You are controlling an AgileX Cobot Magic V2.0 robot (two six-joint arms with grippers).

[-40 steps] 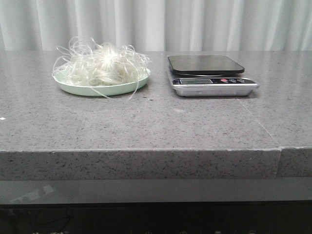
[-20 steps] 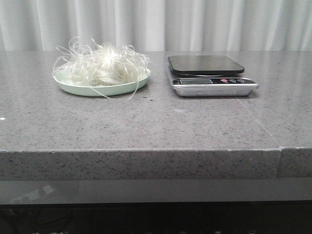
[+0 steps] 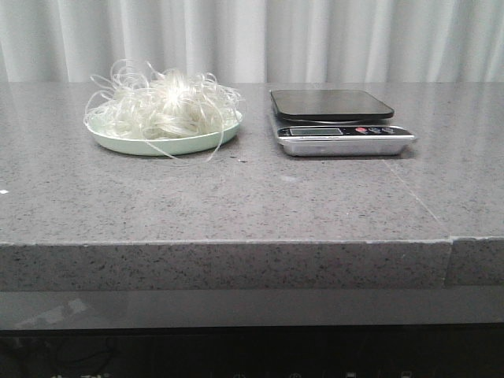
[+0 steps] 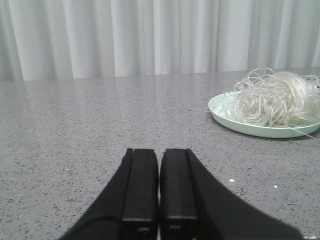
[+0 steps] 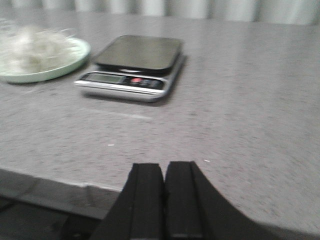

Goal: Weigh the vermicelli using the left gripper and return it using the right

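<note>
Nothing has shifted over the last second: the tangled heap of translucent white vermicelli [image 3: 161,108] lies on the pale green round plate [image 3: 169,144], at nine o'clock from the bare black-topped steel scale [image 3: 340,120]. Left tool [image 4: 159,187] and right tool [image 5: 163,195] are closed, empty, fitting either end of the job.

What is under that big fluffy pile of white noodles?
A pale green plate sits under the vermicelli, with its rim showing all around. The noodles cover the middle of the plate, so anything lying beneath them is hidden.
</note>
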